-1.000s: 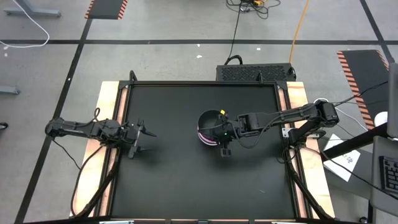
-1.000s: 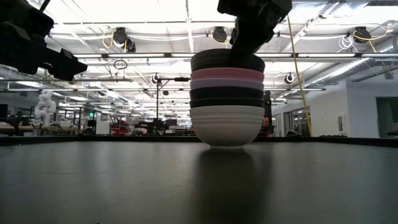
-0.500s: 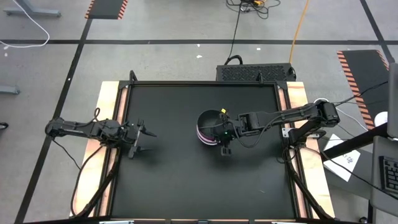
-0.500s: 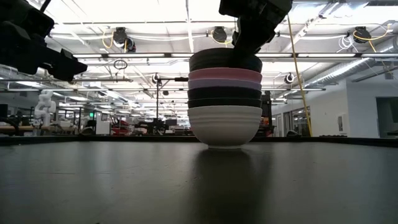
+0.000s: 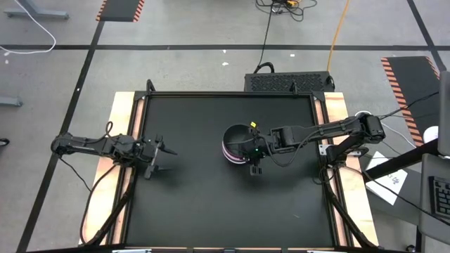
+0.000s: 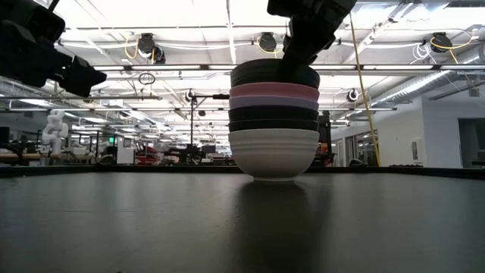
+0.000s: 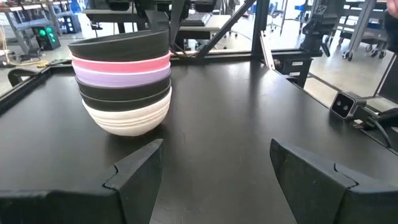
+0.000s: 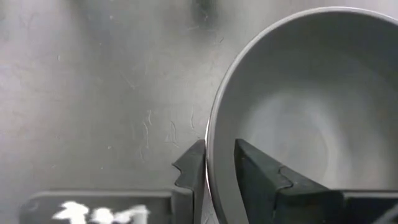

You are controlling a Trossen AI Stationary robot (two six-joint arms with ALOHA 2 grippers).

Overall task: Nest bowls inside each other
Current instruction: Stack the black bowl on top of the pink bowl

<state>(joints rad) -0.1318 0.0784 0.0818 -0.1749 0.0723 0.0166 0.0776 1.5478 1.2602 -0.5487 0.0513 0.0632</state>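
Change: we see the top black bowl sitting about as high and as level on the stack as a second ago; the whole pile has nudged slightly sideways in the low view, and our right arm's jaws have eased off the rim.

Stack: white bowl at the bottom on the black table, then black, lavender bowl, pink bowl, and black on top, all nested near the table's middle, a little to our right side.

Right gripper: it straddles the top bowl's rim, one finger outside the wall, one inside. The fingers stand a little apart with a sliver of gap showing against the rim, so we call it loosened, no longer pinching.

Left gripper: spread wide, holding nothing, parked near the table's left edge, well apart from the stack and facing it.

Key relation: the rim runs straight between our right fingers, the bowl's opening facing up, so the clean way out, we reckon, is straight up off the rim. The right arm is far the nearer one.

Progress: nesting looks all but done from here.

Risk: a sideways pull could drag the top bowl askew.
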